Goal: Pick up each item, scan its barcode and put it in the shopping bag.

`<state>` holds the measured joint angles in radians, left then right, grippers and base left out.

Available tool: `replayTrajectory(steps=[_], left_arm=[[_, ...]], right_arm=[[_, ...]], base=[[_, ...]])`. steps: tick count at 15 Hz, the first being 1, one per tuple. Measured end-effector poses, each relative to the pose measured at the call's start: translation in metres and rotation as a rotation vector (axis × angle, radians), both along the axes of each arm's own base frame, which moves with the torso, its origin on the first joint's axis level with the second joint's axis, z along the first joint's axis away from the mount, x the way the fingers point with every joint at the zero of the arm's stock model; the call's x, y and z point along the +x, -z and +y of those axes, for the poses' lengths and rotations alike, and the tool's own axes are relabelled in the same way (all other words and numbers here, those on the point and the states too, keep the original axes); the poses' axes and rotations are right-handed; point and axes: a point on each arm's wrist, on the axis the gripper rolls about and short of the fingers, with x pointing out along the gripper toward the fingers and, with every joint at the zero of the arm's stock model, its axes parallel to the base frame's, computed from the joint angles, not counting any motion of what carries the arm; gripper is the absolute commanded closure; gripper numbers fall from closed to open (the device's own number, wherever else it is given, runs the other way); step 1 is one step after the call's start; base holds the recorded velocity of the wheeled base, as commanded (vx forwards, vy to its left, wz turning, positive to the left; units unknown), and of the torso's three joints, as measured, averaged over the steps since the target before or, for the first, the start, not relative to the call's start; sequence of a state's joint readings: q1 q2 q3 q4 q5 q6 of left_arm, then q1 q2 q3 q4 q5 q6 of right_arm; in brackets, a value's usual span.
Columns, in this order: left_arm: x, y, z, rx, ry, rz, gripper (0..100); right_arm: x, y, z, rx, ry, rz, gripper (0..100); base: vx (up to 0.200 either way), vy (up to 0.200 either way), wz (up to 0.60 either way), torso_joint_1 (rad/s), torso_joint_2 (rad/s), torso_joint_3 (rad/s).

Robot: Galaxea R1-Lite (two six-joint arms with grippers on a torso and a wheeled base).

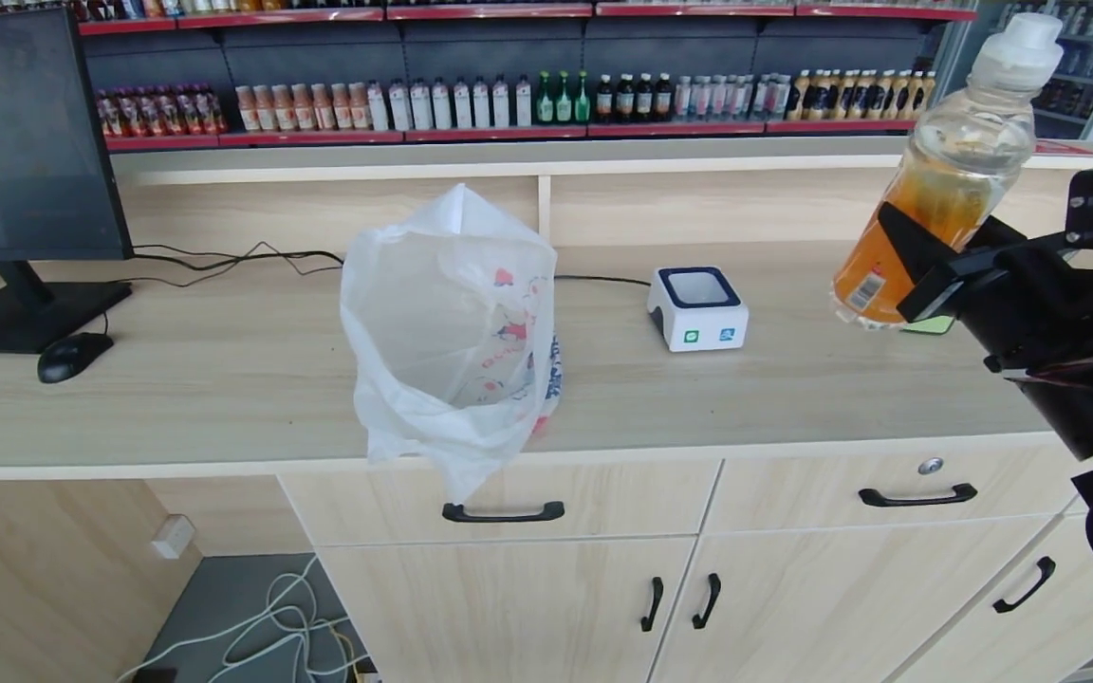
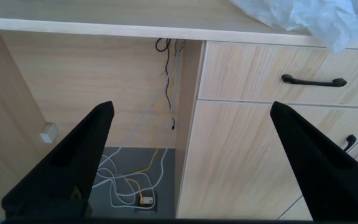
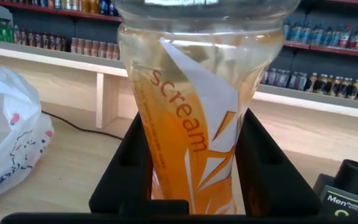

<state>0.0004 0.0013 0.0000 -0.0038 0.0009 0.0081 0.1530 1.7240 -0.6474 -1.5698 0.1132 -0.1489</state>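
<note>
A clear bottle of orange drink (image 1: 945,180) with a white cap is held tilted in the air at the right, above the counter's right end. My right gripper (image 1: 935,261) is shut on the bottle's lower body; close up, the bottle (image 3: 194,112) sits between the black fingers (image 3: 129,162). The white plastic shopping bag (image 1: 456,327) stands open at the counter's middle front edge, and its side (image 3: 5,146) lies off to one side of the bottle. A white barcode scanner (image 1: 696,306) sits between bag and bottle. My left gripper (image 2: 188,155) hangs open at about counter level, by the cupboards.
A monitor (image 1: 25,142) and a black mouse (image 1: 72,356) occupy the counter's left end. A green object (image 1: 931,325) lies under the held bottle. Cables trail behind the bag. Shelves of drinks line the back wall. Cupboard drawers and doors (image 2: 260,118) face my left gripper.
</note>
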Motion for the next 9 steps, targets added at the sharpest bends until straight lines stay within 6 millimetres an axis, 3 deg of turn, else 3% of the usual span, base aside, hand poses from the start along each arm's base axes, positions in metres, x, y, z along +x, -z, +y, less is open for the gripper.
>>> replayTrajectory(steps=[9], left_arm=[[0.0,0.0,0.0,0.001,0.0,0.0,0]], right_arm=[[-0.005,-0.003,0.021,0.0,-0.078,-0.01,100]], base=[[0.0,0.0,0.6,0.005,0.0,0.003]])
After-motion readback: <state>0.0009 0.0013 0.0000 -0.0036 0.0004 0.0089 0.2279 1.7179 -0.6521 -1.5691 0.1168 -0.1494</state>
